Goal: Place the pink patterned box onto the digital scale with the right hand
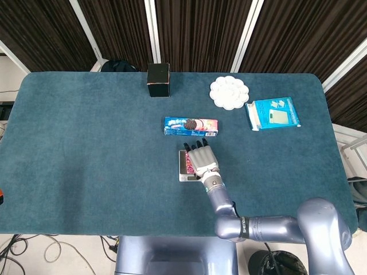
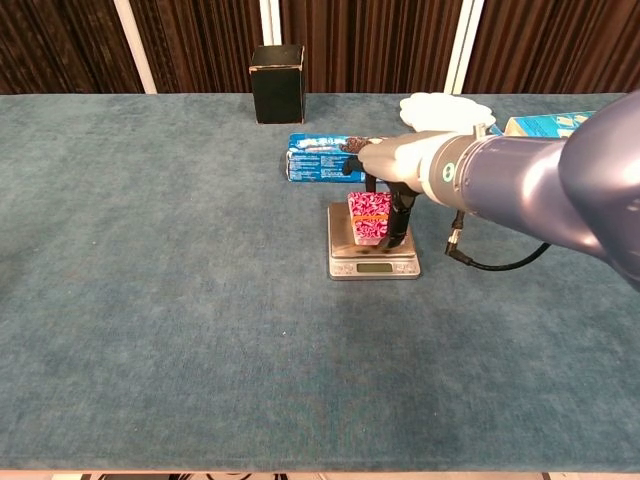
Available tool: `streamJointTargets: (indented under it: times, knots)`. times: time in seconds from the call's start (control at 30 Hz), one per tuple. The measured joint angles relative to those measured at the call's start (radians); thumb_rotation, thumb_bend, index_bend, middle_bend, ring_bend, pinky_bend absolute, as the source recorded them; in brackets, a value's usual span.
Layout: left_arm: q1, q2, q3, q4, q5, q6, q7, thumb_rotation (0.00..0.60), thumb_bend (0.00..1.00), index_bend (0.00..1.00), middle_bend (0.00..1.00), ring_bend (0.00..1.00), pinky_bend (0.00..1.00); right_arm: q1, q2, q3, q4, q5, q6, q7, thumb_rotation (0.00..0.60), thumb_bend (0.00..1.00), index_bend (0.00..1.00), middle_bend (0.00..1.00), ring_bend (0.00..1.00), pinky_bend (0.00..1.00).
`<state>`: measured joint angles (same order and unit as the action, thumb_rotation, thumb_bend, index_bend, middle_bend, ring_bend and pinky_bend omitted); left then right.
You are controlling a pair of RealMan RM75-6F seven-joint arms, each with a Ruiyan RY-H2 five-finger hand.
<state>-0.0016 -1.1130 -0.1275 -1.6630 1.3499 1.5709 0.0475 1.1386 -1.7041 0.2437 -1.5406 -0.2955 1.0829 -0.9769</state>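
Note:
The pink patterned box (image 2: 369, 217) stands upright over the platform of the digital scale (image 2: 372, 251); whether it rests on it I cannot tell. My right hand (image 2: 393, 166) reaches over it from above and grips it, fingers hanging down its right side. In the head view the right hand (image 1: 200, 160) covers the scale (image 1: 183, 169), and only a sliver of the pink box (image 1: 187, 166) shows at its left. My left hand is in neither view.
A blue cookie packet (image 1: 191, 126) lies just behind the scale. Further back stand a black box (image 1: 158, 80), a white round palette (image 1: 229, 92) and a blue carton (image 1: 273, 113).

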Motion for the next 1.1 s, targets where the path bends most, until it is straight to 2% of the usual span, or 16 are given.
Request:
streamJointTargets:
  times: [0.13, 0.23, 0.4, 0.57, 0.7, 0.9, 1.1]
  knots:
    - [0.001, 0.001, -0.001, 0.0, -0.003, 0.0, -0.003, 0.6, 0.66, 0.08, 0.0, 0.0, 0.0, 0.007, -0.011, 0.007, 0.022, 0.003, -0.002, 0.007, 0.6, 0.32, 0.0, 0.29, 0.06, 0.0]
    - [0.001, 0.002, -0.001, 0.0, -0.002, 0.0, -0.004, 0.6, 0.66, 0.08, 0.0, 0.0, 0.0, 0.01, -0.012, 0.009, 0.023, 0.011, -0.005, 0.005, 0.6, 0.32, 0.0, 0.15, 0.0, 0.0]
    - [0.001, 0.002, 0.0, 0.001, -0.002, -0.001, -0.004, 0.6, 0.66, 0.08, 0.0, 0.0, 0.0, 0.019, -0.006, 0.008, 0.013, 0.045, -0.008, -0.017, 0.6, 0.31, 0.0, 0.02, 0.0, 0.0]
    - [0.0, 0.001, -0.001, 0.002, -0.001, -0.001, -0.003, 0.6, 0.66, 0.08, 0.0, 0.0, 0.0, 0.036, 0.01, 0.007, -0.006, 0.111, -0.026, -0.052, 0.6, 0.28, 0.0, 0.0, 0.0, 0.0]
    - [0.0, 0.001, -0.001, 0.002, -0.003, 0.0, -0.004, 0.6, 0.66, 0.08, 0.0, 0.0, 0.0, 0.039, 0.013, 0.011, -0.012, 0.098, -0.027, -0.037, 0.6, 0.28, 0.0, 0.0, 0.0, 0.0]
    - [0.001, 0.002, -0.004, 0.007, -0.008, -0.002, -0.008, 0.6, 0.66, 0.08, 0.0, 0.0, 0.0, 0.013, 0.057, 0.01, -0.089, 0.013, 0.006, 0.014, 0.6, 0.28, 0.0, 0.0, 0.0, 0.0]
    - [-0.002, 0.003, -0.005, 0.013, -0.012, -0.009, -0.015, 0.6, 0.66, 0.08, 0.0, 0.0, 0.0, -0.067, 0.184, -0.037, -0.263, -0.162, 0.11, 0.066, 0.6, 0.28, 0.0, 0.0, 0.0, 0.0]
